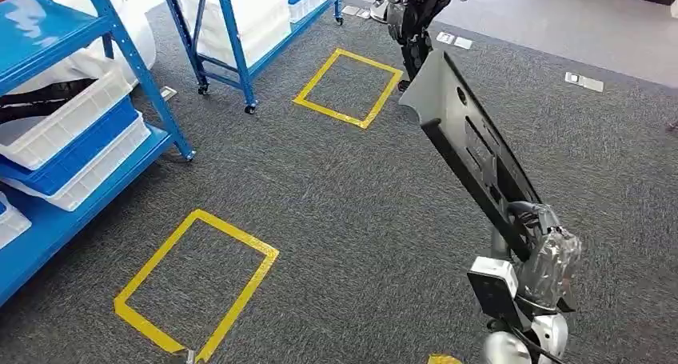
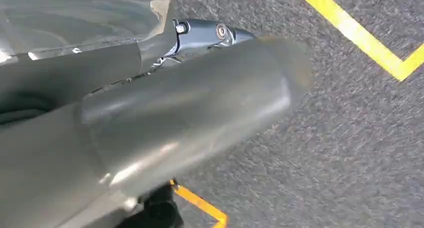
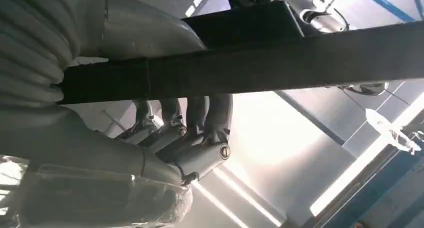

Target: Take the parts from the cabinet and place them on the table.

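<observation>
My right hand (image 1: 545,256) grips the lower end of a long, flat black and grey part (image 1: 468,132), which slants up and away over the carpet. In the right wrist view the part (image 3: 260,62) runs across as a dark bar, with the fingers (image 3: 200,133) wrapped round one side and the thumb on the other. In the left wrist view my left hand (image 2: 175,112) hangs above the grey carpet with nothing in it, its thick thumb stretched out.
Blue cabinet racks with white bins (image 1: 72,132) stand at the left, and a second wheeled rack (image 1: 232,36) behind. Two yellow tape squares (image 1: 196,288) (image 1: 348,88) mark the carpet. A dark machine on legs (image 1: 416,20) stands beyond the part's far end.
</observation>
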